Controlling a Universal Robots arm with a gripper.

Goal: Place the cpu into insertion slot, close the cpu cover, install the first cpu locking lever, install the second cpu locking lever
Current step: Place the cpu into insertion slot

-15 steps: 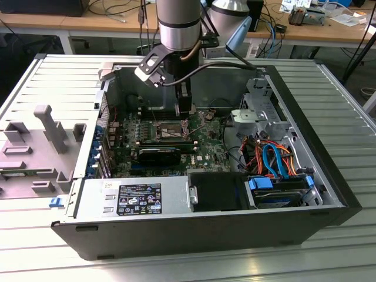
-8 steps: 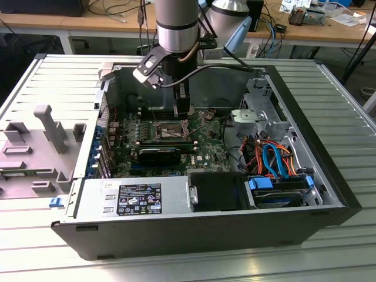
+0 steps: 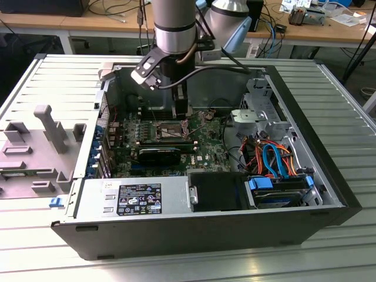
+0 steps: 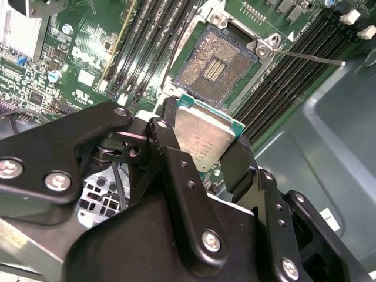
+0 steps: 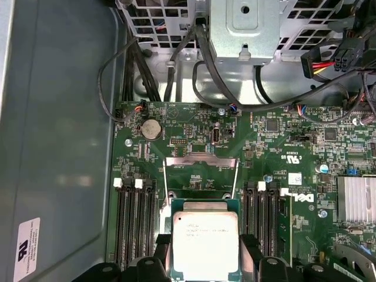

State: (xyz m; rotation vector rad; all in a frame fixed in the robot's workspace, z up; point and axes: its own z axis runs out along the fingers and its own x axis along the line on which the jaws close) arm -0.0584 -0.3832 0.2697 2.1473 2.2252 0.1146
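Gripper [image 4: 203, 138] clamped on cpu [image 4: 198, 133] by two edges | cpu hangs near slot [image 4: 214, 66], apart, cover [image 5: 201, 158] open | risk, we judge: any skew when lowering could bend slot pins.

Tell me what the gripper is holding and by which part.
The gripper holds the processor chip; its fingers pinch two opposite edges of it, close to the empty socket.

Coin battery [image 5: 151, 128], heatsink [image 5: 356, 200], orange cables [image 3: 258, 155]
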